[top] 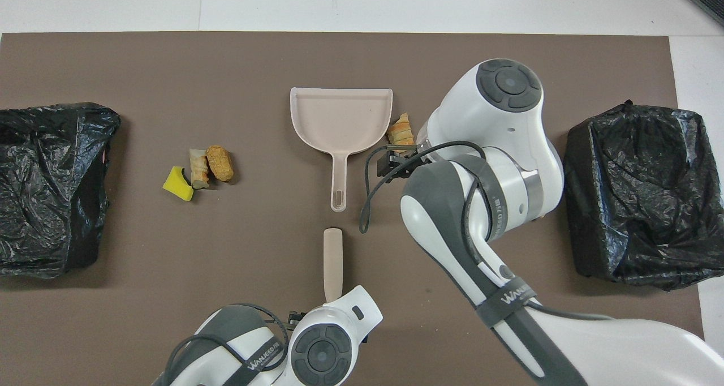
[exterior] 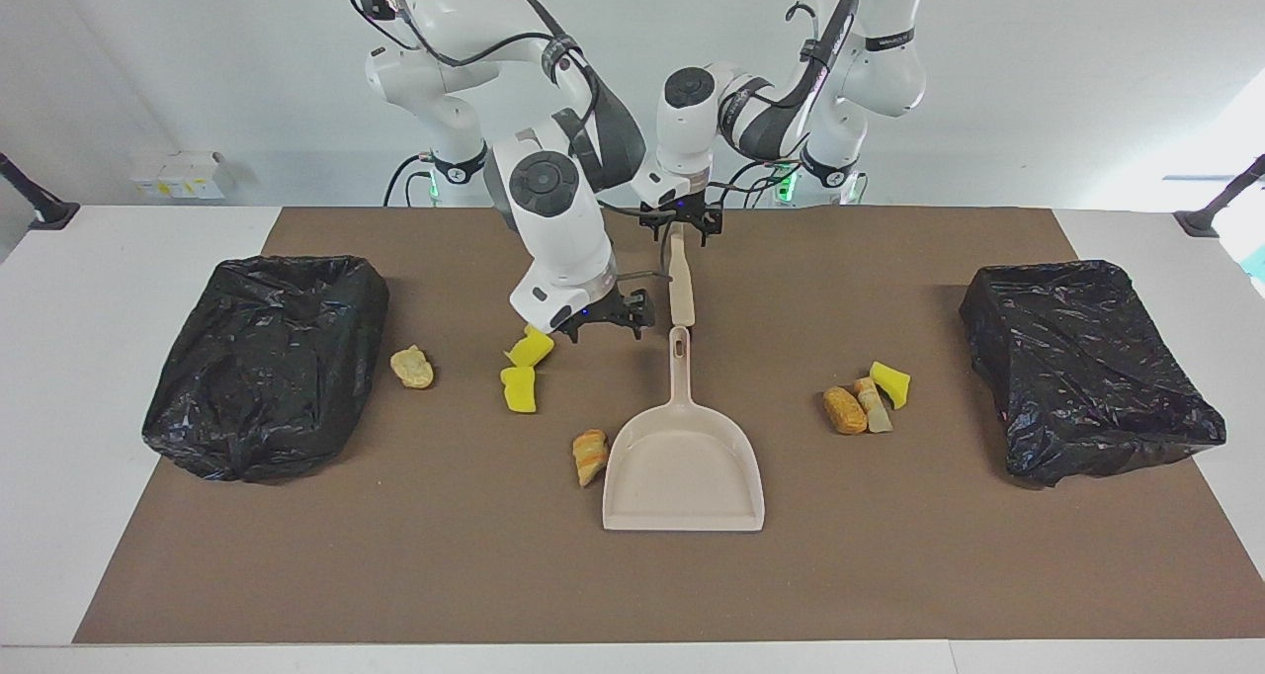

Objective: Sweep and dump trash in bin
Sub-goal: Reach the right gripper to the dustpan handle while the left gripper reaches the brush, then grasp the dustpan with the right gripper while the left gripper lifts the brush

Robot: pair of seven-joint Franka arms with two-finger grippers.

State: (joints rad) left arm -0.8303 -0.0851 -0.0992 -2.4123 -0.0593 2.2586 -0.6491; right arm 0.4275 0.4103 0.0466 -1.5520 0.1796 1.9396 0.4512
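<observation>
The trash lies scattered on the brown mat: two yellow sponge chunks (exterior: 519, 389), a tan lump (exterior: 412, 368), a bread piece (exterior: 590, 456) beside the dustpan, and a cluster of three scraps (exterior: 870, 402) (top: 199, 171). The beige dustpan (exterior: 684, 466) (top: 341, 117) lies flat mid-table. The brush (exterior: 680, 284) (top: 333, 258) lies in line with the dustpan's handle, nearer to the robots. My left gripper (exterior: 680, 225) is down at the brush's handle end. My right gripper (exterior: 604, 324) hangs open, well above the table, between the upper yellow chunk (exterior: 531, 348) and the dustpan's handle, holding nothing.
Two bins lined with black bags stand on the mat, one at the right arm's end (exterior: 267, 363) (top: 645, 193) and one at the left arm's end (exterior: 1087, 368) (top: 51, 188). In the overhead view the right arm covers the yellow chunks.
</observation>
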